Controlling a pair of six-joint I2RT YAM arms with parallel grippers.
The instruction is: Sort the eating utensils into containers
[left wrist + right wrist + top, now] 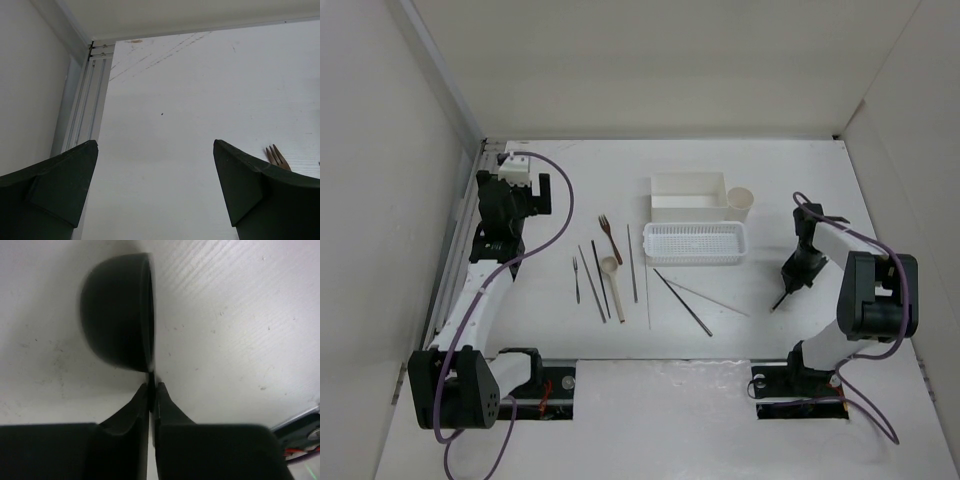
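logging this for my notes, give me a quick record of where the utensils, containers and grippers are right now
box: white, back middle, nothing seen inside
basket: directly in front of the box, nothing seen inside
cup: beside the box's right end
utensils: forks, spoon, chopsticks all loose on the table
left gripper: open, holding nothing
right gripper: shut on a dark rounded thing, cannot tell what it is

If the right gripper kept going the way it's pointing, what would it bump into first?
Most likely the bare white tabletop. The right gripper points down at it, shut, and no utensil shows under it. I cannot tell how near the tabletop is.
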